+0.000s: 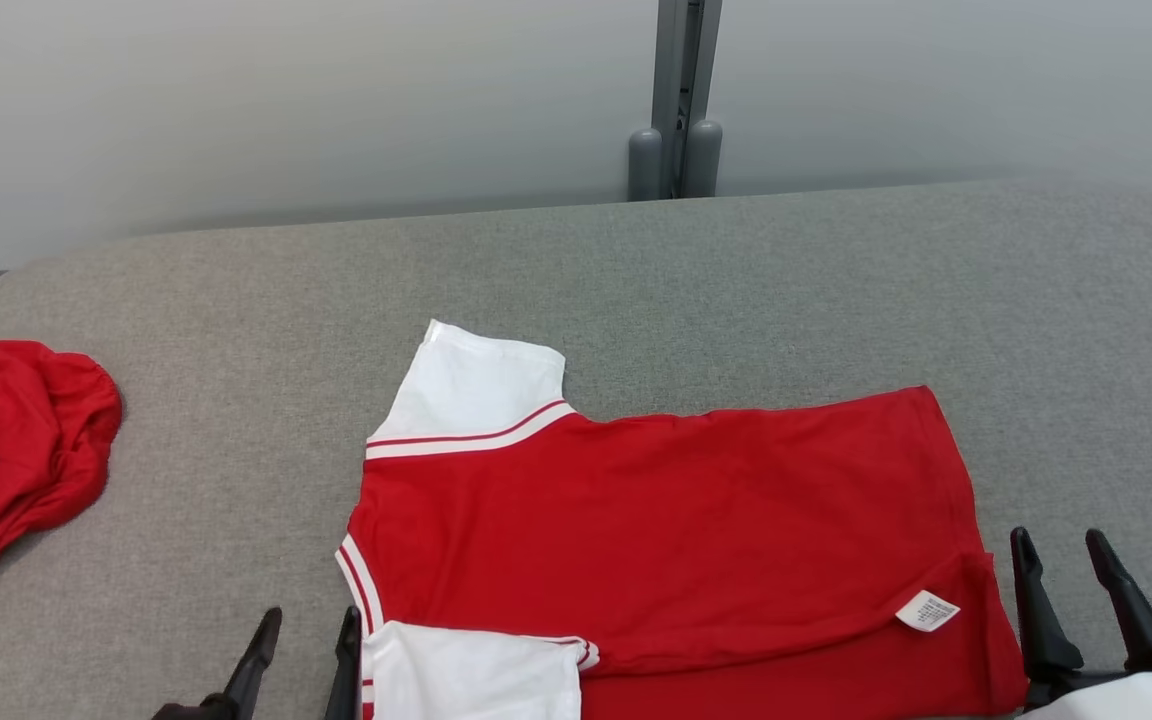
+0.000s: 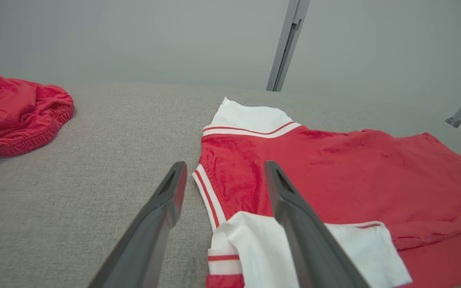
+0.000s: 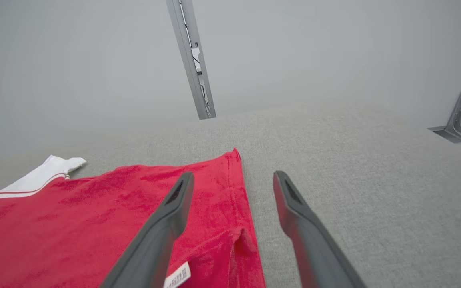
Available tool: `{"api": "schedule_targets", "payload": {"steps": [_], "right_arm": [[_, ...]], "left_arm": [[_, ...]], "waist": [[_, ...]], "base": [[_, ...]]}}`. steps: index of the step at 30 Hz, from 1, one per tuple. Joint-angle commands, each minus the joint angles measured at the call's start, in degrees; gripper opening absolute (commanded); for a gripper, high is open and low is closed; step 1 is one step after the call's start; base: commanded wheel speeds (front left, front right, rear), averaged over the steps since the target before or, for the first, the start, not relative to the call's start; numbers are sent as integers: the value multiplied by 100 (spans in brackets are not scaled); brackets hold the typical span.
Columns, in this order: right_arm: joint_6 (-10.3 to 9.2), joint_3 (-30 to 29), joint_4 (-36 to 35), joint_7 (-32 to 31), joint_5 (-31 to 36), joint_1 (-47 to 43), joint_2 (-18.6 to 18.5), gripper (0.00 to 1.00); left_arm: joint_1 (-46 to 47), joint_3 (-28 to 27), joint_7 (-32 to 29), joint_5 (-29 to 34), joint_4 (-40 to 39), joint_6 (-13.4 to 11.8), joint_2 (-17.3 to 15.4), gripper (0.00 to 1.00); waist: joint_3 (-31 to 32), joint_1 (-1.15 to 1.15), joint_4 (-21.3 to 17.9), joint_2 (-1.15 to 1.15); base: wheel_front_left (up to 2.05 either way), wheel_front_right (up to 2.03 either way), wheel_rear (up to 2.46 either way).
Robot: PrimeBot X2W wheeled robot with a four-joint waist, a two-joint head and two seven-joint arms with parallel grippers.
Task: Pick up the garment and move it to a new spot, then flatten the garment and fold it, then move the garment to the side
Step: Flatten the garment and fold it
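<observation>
- Right now the garment (image 1: 656, 520), a red shirt with white sleeves, lies sideways on the near half of the grey padded table (image 1: 736, 280), neck end to the left and hem to the right
- My left gripper (image 1: 310, 615) hangs at the neck end with its fingers spread wide and nothing between them; in its wrist view one finger is over bare table and the other over the near sleeve (image 2: 254, 240)
- My right gripper (image 1: 1058, 537) sits just beside the hem on the right, also wide and empty, one finger over the red cloth and one over the table
- The near long edge looks turned in: the near sleeve lies on top of the red body and a care label (image 1: 928, 610) shows at the near right corner, so I judge one lengthwise fold is in place
- The far sleeve (image 1: 476, 385) lies flat, sticking out past the far edge
- I expect this cloth to be light, limp and a little clingy on the fabric top; it will sag and slide out of shape unless both ends are lifted together
- Best holds, to my eye, are the striped neck band on the left and the doubled hem on the right, where the layers are thickest
- A second red garment (image 1: 6, 460) lies crumpled at the far left, well apart
</observation>
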State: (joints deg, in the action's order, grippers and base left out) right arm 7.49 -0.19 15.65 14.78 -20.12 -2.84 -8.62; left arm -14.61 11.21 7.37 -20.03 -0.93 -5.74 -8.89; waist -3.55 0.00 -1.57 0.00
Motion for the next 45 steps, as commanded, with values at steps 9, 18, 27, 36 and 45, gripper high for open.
{"api": "schedule_targets", "payload": {"steps": [9,18,27,36,45], "right_arm": [[1,-193,-1025,-200,605,-83,210,100],[1,-166,-1259,-368,692,-195,355,100],[1,-289,-1510,-427,654,235,397,100],[1,-78,-1590,-385,719,961,392,100],[1,103,-1425,-239,655,1344,341,100]], "left_arm": [[491,-105,425,360,-196,-279,-66,100],[550,-57,431,399,0,-330,-79,100],[2014,100,136,391,217,119,-262,100],[4564,225,-369,213,1596,651,-152,100],[5913,398,-799,34,3528,1077,-109,100]], "waist": [[298,0,-10,0],[210,0,-3,0],[-644,0,148,0],[-1738,0,-16,0],[-2135,0,-236,0]], "base": [[0,0,0],[0,0,0],[0,0,0],[0,0,0],[0,0,0]]}}
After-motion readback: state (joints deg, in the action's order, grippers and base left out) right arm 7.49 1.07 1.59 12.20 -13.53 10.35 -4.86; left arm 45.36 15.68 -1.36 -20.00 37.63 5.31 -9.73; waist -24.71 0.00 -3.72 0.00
